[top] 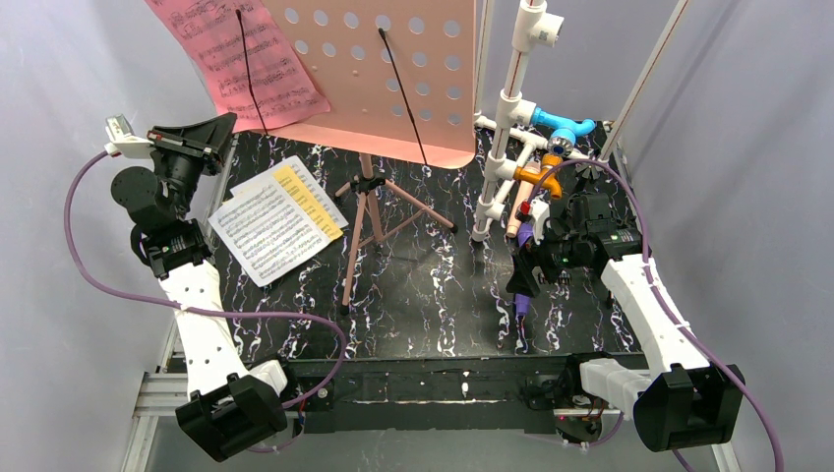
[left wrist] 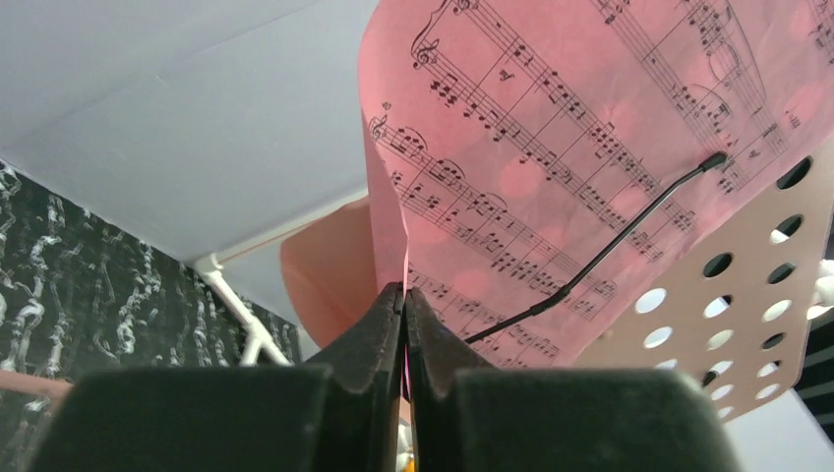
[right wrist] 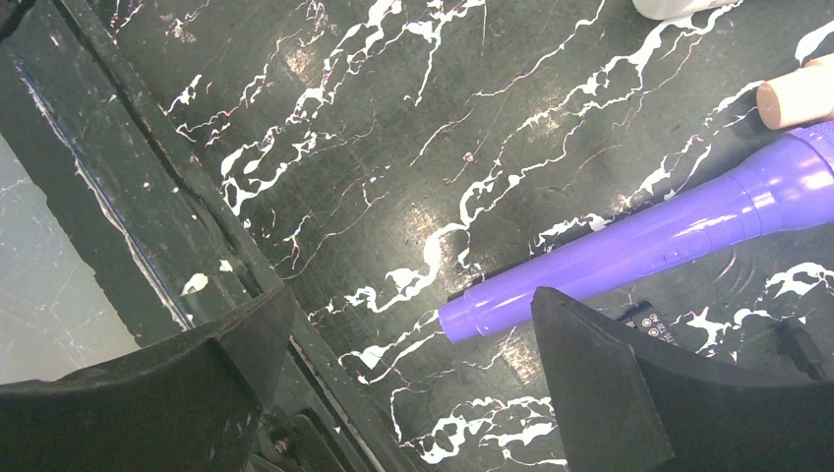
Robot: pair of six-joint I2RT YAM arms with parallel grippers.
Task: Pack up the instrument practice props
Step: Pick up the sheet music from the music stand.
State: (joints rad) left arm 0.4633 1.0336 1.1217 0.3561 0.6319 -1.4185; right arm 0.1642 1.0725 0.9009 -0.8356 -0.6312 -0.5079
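Two hands are at work. Left hand [left wrist: 404,295], at the far left, is pinched fully closed on the lower edge of one pink music page [left wrist: 551,147]. That page leans on the pink perforated sheet-music holder [top: 393,88] under one of its two black wire retainers [left wrist: 620,241]; gripping the free edge probably lets it slide out from beneath the wire. Right hand [right wrist: 411,300] hangs wide open and empty above the desk [right wrist: 325,147], with the tail of one purple microphone [right wrist: 649,246], lying at the right, between its fingers, apparently lined up for pickup. One beige microphone [right wrist: 797,93] lies just beyond. Three loose printed sheets [top: 270,221] overlap at the left; one tripod [top: 369,226] carries the holder.
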